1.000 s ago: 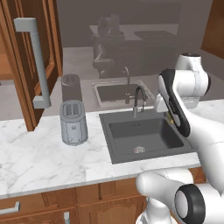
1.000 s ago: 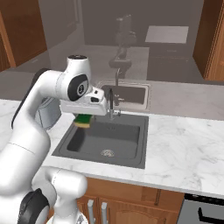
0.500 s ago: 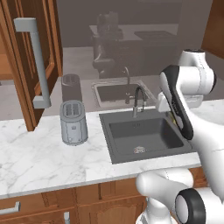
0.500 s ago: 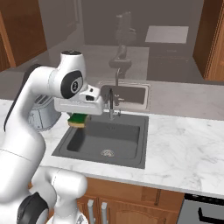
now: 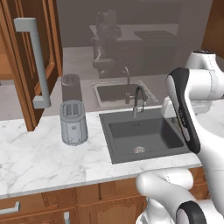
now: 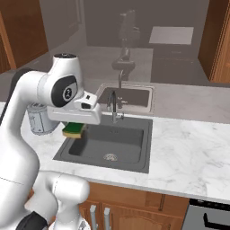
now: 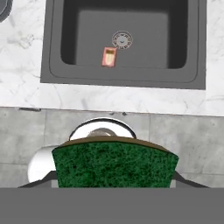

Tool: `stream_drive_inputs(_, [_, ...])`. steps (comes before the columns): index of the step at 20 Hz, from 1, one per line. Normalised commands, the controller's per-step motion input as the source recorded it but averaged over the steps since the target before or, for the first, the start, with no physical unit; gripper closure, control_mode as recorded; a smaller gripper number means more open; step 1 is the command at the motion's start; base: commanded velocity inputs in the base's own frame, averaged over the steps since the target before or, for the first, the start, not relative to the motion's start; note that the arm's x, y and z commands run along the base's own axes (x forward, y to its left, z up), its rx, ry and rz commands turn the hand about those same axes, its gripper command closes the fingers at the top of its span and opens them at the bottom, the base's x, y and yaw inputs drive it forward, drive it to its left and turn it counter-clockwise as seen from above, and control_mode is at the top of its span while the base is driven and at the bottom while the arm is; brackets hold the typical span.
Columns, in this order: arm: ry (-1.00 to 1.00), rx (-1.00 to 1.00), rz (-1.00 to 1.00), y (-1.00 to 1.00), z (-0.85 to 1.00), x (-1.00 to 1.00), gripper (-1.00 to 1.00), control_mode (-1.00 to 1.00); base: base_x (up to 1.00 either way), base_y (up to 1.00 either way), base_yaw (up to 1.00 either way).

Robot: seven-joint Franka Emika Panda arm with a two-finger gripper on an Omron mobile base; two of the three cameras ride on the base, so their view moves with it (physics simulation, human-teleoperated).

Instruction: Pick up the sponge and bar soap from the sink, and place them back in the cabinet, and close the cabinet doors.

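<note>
Hand view: one sponge (image 7: 114, 162) held between the closed jaws. One soap (image 7: 109, 57) lies in the sink (image 7: 57, 65), by the drain.

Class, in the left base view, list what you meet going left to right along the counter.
Cabinet door handle → toaster → faucet → sink → robot arm.
</note>
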Motion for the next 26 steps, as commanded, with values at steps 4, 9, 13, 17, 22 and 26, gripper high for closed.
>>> stream_drive_inputs(4, [0.00,0.00,0.00,0.00,0.05,-0.48,1.00,-1.00,0.00,0.00,0.00])
stream_drive_inputs(9, [0.00,0.00,0.00,0.08,0.07,-0.32,1.00,-1.00,0.00,0.00,0.00])
stream_drive_inputs(13, [0.00,0.00,0.00,0.14,0.04,-0.22,1.00,-1.00,0.00,0.00,0.00])
stream_drive_inputs(17, [0.00,0.00,0.00,0.08,0.00,-0.14,1.00,1.00,-0.19,0.08,0.00])
stream_drive_inputs(22, [0.00,0.00,0.00,0.00,0.00,0.00,1.00,1.00,-0.47,0.21,0.00])
stream_drive_inputs(26, [0.00,0.00,0.00,0.00,0.00,0.00,1.00,1.00,-0.44,0.35,0.00])
